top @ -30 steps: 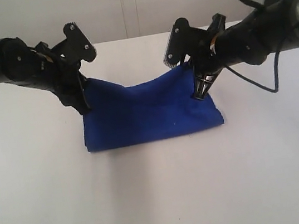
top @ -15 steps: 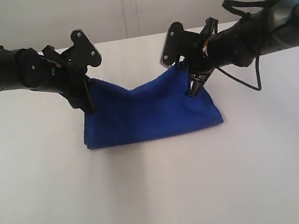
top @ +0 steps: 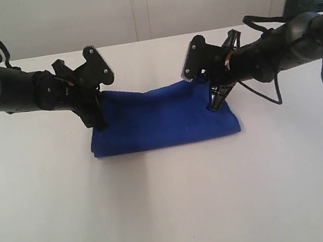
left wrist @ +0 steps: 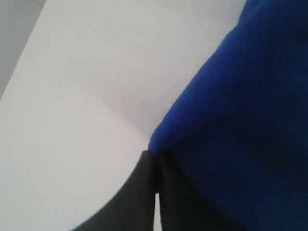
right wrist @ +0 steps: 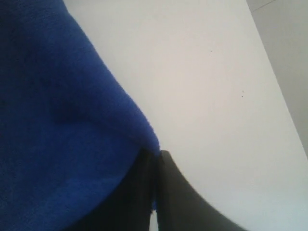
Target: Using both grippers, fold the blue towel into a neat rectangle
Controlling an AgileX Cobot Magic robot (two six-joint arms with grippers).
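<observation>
Near edge of blue towel (top: 163, 134) lies doubled on the table (top: 175, 210). Behind it, my left gripper (top: 96, 120) and right gripper (top: 214, 101) each pinch 1 far corner, raised. Judgement: about halfway; laying flat and another fold left.

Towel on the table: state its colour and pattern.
The towel is plain deep blue, no pattern; best seen in the exterior view.
</observation>
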